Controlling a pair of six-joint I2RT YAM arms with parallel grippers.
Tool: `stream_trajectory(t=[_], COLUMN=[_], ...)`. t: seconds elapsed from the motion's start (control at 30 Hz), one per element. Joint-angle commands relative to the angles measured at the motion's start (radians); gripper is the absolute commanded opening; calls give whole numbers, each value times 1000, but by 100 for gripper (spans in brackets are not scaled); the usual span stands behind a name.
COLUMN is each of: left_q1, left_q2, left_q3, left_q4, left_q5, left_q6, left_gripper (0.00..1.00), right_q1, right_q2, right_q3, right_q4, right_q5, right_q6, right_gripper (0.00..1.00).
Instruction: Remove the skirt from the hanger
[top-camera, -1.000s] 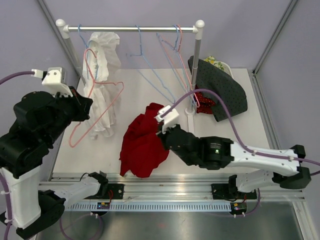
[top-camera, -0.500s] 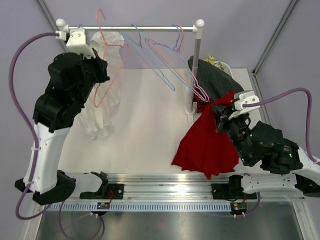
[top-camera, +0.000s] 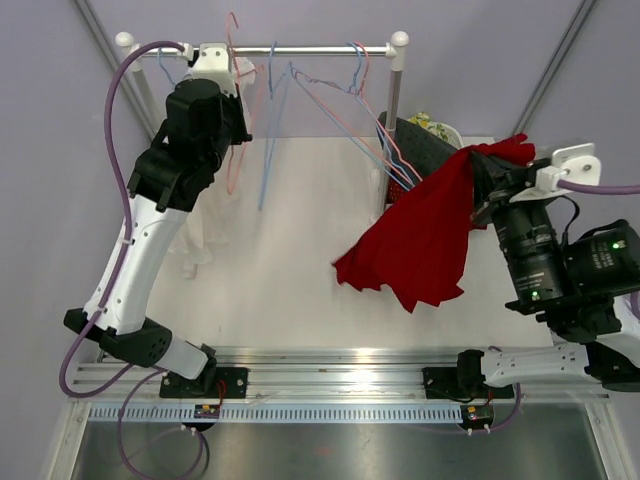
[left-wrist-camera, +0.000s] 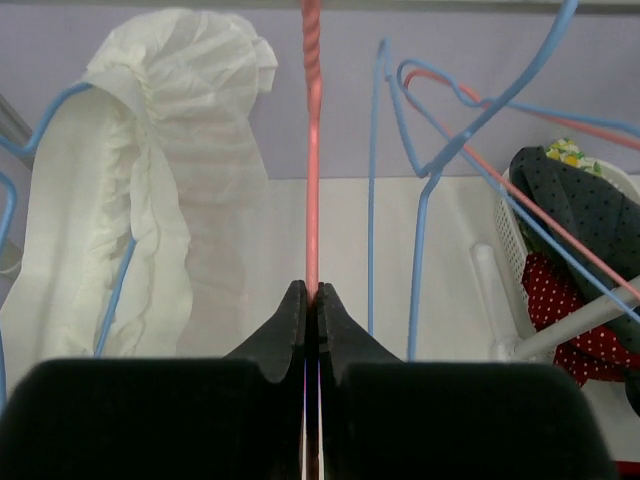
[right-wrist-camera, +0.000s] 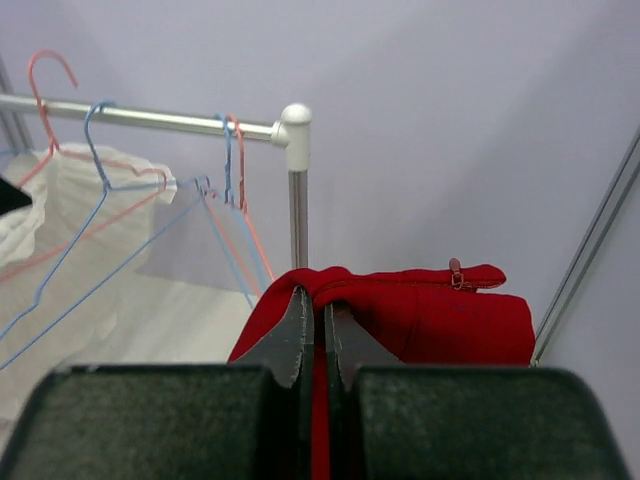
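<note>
The red skirt (top-camera: 425, 235) is up in the air on the right side, above the table (top-camera: 290, 290). It is not on any hanger. The right gripper (right-wrist-camera: 312, 300) is pinching the top edge of the skirt, with its two fingers pressed tight on the cloth. The rest of the skirt hangs down and to the left from there. A little zipper pull shows on the top edge.

The left gripper (left-wrist-camera: 312, 295) is far away on the other side, up near the rail (top-camera: 300, 48). Its fingers are squeezed shut on a pink hanger (left-wrist-camera: 312, 150), which has nothing on it and sticks straight up.

Beside it hangs a white frilly dress (left-wrist-camera: 170, 200) on a blue hanger. More blue hangers (left-wrist-camera: 420, 230) and pink ones hang tilted on the rail. A white basket (left-wrist-camera: 510, 250) holds dark spotted cloth by the rail's right post.
</note>
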Motion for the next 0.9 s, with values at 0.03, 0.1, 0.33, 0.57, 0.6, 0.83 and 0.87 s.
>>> stream_trajectory(t=[0.03,0.1,0.33,0.57,0.6,0.83,0.87], left_q1=[9,9,10,10,10,13,15], left_q2=[-108,-162,-216,-222,-228,-254,-257], left_q3=[-154,-249,-334,-332,-337,-366,-366], left_q4=[111,142,154,145,143,133,124], left_q5=[-22,-12,4,16,18,10,10], left_q6=[-12,-12,-9,-3,-3,2,4], left_gripper=[0,1,16,34,38,99,99], right_q1=[-5,-5,-78,-434,-547,-885,-911], right_q2=[46,78,190,399,431,632,661], right_q3=[115,134,336,637,683,939,971], right_q4=[185,208,11,-479,-504,-540,-547], right_q5=[-43,-51,-161,-293,-342,-546,-560], right_q6=[-178,-228,-205,-63,-26,169,187], right_gripper=[0,0,0,0,0,0,0])
